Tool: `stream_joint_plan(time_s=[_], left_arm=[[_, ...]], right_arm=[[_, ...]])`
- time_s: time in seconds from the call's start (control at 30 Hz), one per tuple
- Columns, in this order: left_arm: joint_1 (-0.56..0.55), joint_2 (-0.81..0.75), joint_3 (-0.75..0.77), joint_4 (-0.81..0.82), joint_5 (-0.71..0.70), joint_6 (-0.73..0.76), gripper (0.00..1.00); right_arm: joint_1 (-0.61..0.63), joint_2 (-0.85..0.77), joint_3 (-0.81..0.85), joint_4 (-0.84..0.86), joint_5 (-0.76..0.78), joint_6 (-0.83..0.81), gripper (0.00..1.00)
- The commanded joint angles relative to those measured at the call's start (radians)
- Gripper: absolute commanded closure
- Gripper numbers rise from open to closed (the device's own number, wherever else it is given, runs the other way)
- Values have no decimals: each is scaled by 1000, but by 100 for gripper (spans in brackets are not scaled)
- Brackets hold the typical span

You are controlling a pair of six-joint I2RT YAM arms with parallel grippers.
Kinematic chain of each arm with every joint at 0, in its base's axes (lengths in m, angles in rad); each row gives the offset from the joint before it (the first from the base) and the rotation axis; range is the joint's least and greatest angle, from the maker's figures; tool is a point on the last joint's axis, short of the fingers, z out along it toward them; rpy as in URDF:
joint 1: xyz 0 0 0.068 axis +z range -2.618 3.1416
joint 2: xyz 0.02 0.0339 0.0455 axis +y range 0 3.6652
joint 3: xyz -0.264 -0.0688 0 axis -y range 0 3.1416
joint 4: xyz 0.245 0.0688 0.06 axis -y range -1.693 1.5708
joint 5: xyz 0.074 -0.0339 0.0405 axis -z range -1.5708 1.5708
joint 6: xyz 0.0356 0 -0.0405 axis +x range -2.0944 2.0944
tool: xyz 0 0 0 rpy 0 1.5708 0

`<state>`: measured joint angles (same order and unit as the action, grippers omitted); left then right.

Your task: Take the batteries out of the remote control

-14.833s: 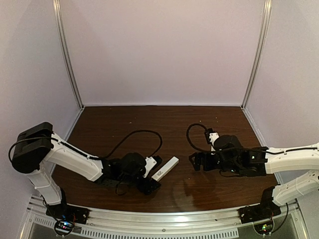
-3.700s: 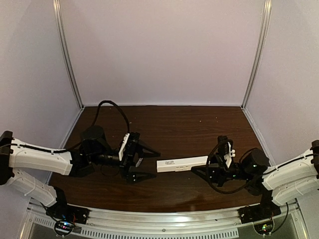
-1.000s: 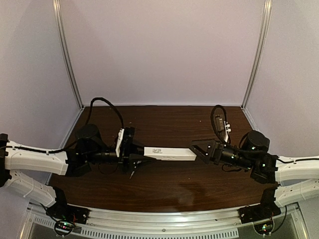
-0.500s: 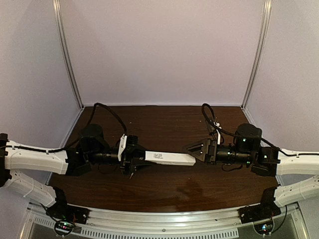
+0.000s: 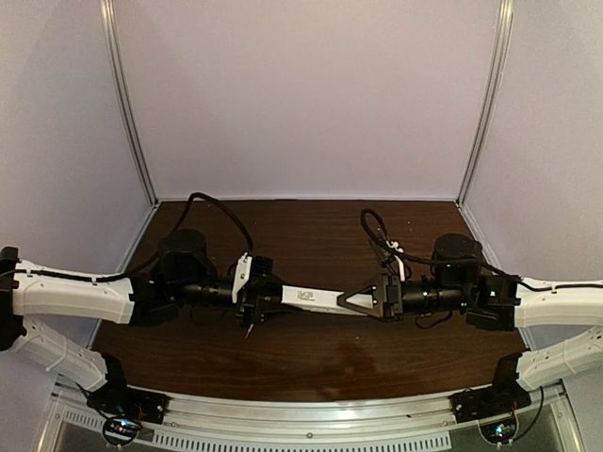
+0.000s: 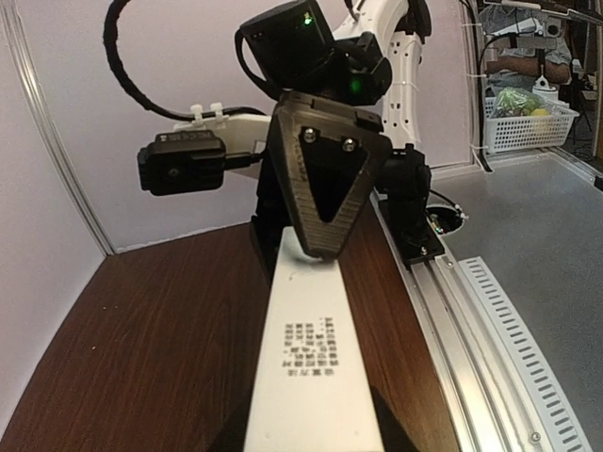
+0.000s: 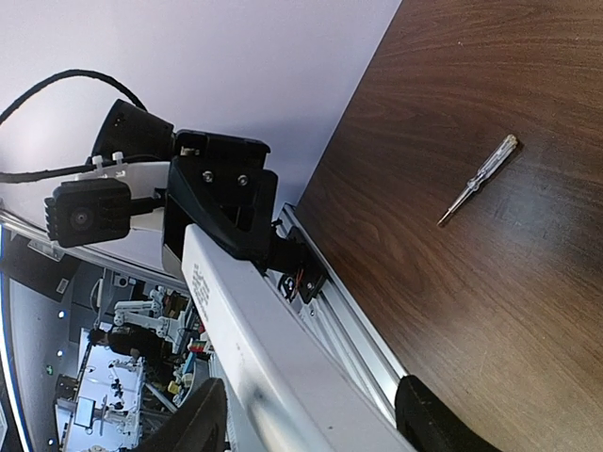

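remote control: slim white rectangular plastic remote control, lifted off the table and bridging the gap between the two pincers. Printed-label face is towards the left wrist camera.
batteries: none in view. No open compartment visible, so I'd judge unloading not started.
left pincer: left pincer is clamped on one end of the bar. Its black finger plate lies over that end in the right wrist view.
right pincer: right pincer is closed on the other end, one finger over the printed face.
cover seam: can't tell where it runs.
step: my read is brace with one pincer and slide the back cover off with the other.
how: keep the bracing grip firm and the bar level. Ease the working grip just enough to set a pad on the cover. Push along the long axis, away from the brace. Don't squeeze across the cover, it'll bind.
risk: loosen both ends and it drops to the dark wood table under the pincers. Freed cells could roll.
screwdriver: thin clear-handled, silver-tipped screwdriver lies flat on the table, well clear of the right pincer. Fallback for prying.
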<state>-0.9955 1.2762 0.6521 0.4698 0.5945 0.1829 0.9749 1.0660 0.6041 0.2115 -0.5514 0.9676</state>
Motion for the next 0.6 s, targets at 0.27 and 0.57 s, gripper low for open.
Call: stream_joint_plan(time_s=[0.27,0.57], left_arm=[[6,34,51,12,7,23,100],[7,17,43,12,12,20,100]], right_arm=[[5,-6,19,-33,-34,-43,61],[5,-7,-6,-27,-32,-62,84]])
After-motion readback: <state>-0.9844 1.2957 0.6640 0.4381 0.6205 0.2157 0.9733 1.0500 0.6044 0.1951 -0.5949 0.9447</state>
